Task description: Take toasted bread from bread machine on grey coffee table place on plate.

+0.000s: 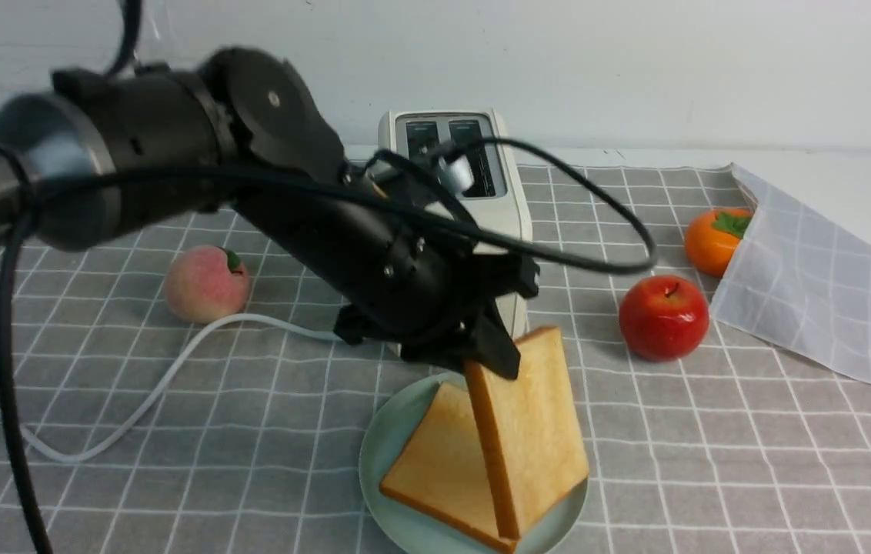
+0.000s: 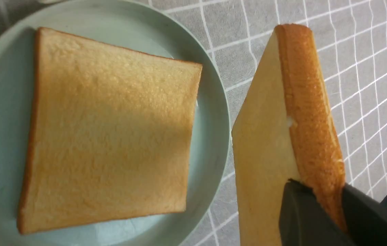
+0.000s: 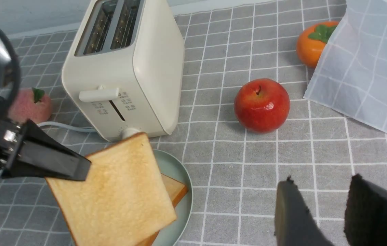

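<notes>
One slice of toasted bread (image 1: pixel 435 462) lies flat on the mint-green plate (image 1: pixel 382 454) at the front of the grey coffee table (image 1: pixel 712 462). My left gripper (image 1: pixel 482 362) is shut on the top corner of the second slice (image 1: pixel 532 431), which hangs on edge over the plate's right side, above the flat slice. The left wrist view shows the held slice (image 2: pixel 268 143) beside the plate (image 2: pixel 210 102) and the flat slice (image 2: pixel 111 130). The cream bread machine (image 1: pixel 493 200) stands behind the plate, both slots empty (image 3: pixel 111 27). My right gripper (image 3: pixel 320 186) is open and empty over bare cloth.
A red apple (image 1: pixel 664 317) and an orange persimmon (image 1: pixel 715 238) lie to the right of the bread machine. A peach (image 1: pixel 205 283) lies to its left by the white cord (image 1: pixel 135 400). The checked cloth's right rear corner is folded over, its pale underside up.
</notes>
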